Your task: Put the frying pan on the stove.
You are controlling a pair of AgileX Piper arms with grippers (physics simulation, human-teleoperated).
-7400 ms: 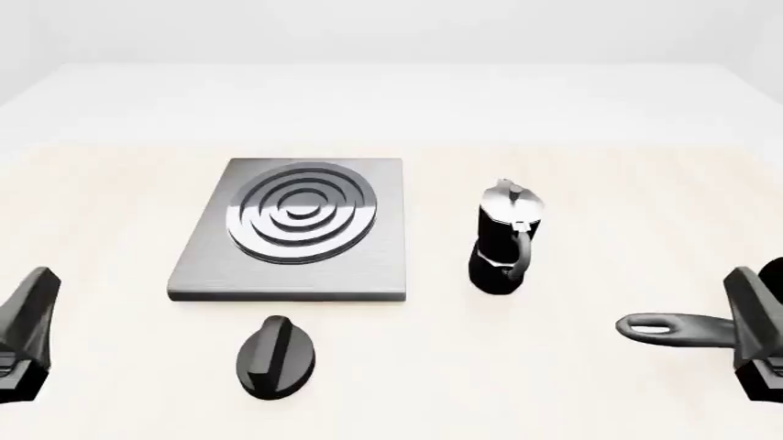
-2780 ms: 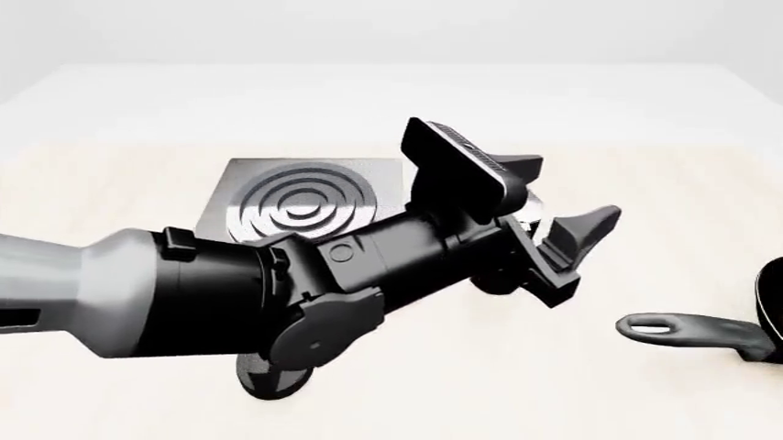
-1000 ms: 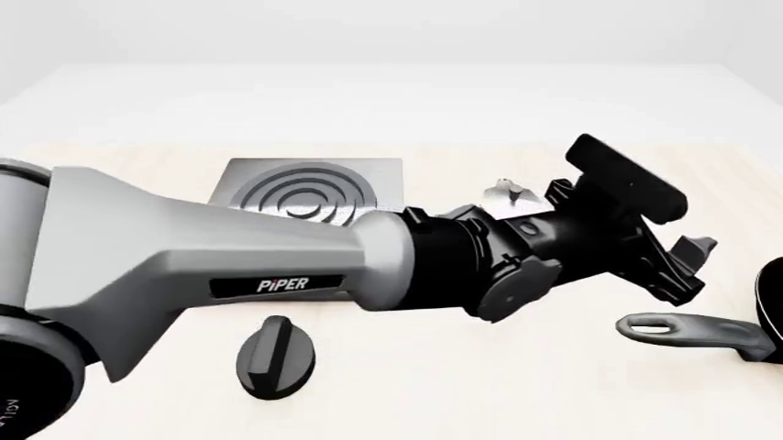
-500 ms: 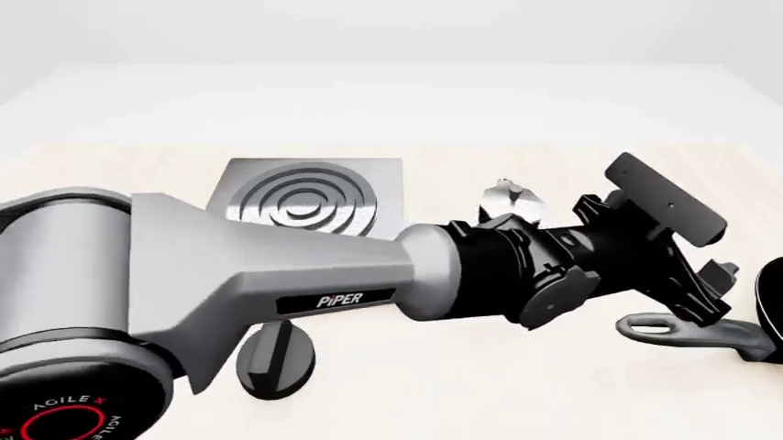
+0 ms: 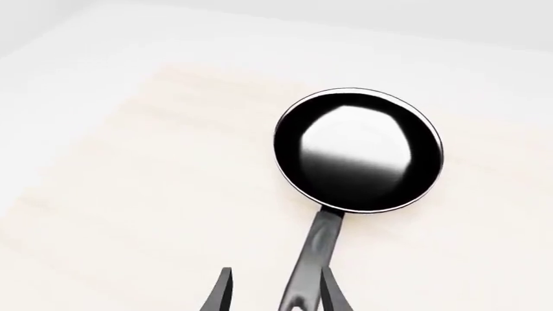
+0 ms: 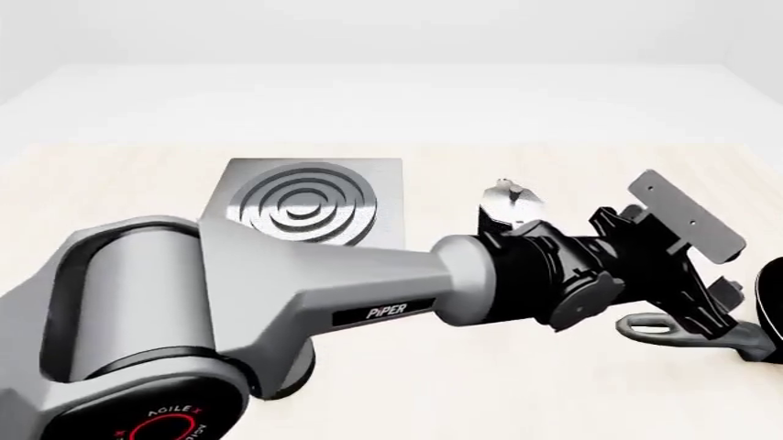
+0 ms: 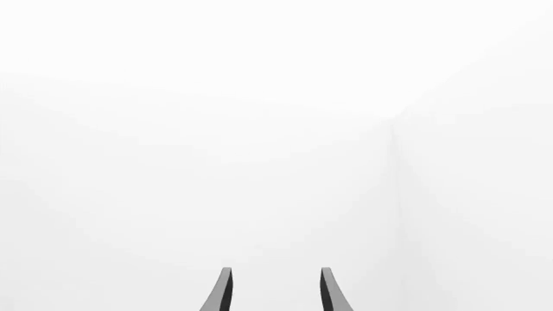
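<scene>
The frying pan (image 5: 359, 150) is round and black with a glossy inside, and its long dark handle (image 5: 315, 249) runs back toward my left gripper (image 5: 276, 295). That gripper is open, and the handle's end lies between the fingers, close to one fingertip (image 5: 333, 293). In the front view the left arm stretches across the table to the far right, with the left gripper (image 6: 716, 307) low over the handle (image 6: 661, 326); only the frying pan's edge (image 6: 773, 302) shows there. The stove (image 6: 306, 203), a grey plate with silver rings, lies left of centre. My right gripper (image 7: 274, 295) is open and faces blank white.
A black moka pot with a silver lid (image 6: 508, 200) stands right of the stove, its lower body hidden behind the left arm. The arm's grey link (image 6: 245, 312) covers the near left of the table.
The left arm has reached further right and down, bringing its open gripper from above the handle's loop end to straddle the handle. The pan has not moved.
</scene>
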